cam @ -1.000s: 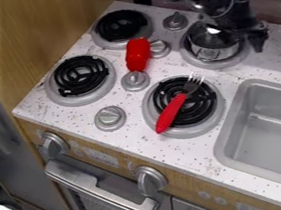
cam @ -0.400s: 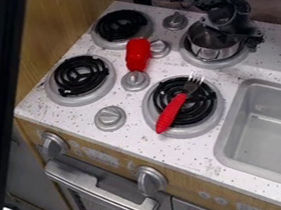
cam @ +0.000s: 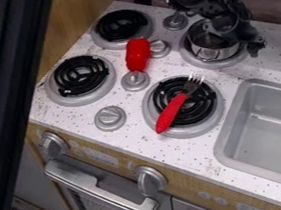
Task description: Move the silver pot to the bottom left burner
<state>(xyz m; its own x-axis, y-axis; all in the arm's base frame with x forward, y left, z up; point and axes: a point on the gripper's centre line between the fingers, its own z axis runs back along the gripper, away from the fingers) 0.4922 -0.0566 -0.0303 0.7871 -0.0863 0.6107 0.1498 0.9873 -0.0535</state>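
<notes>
Claw (cam: 237,40) at R side of silver pot (cam: 212,50), opening/hold can't tell, pot on top R burner (cam: 214,64), fork (cam: 171,112) on btm R burner (cam: 198,130)

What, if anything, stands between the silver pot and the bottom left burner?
The red toy lies between the silver pot and the bottom left burner, with stove knobs next to it.

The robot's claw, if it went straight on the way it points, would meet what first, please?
Probably the silver pot, towards its right side as seen here, though the depth between the claw and the pot is hard to judge.
</notes>
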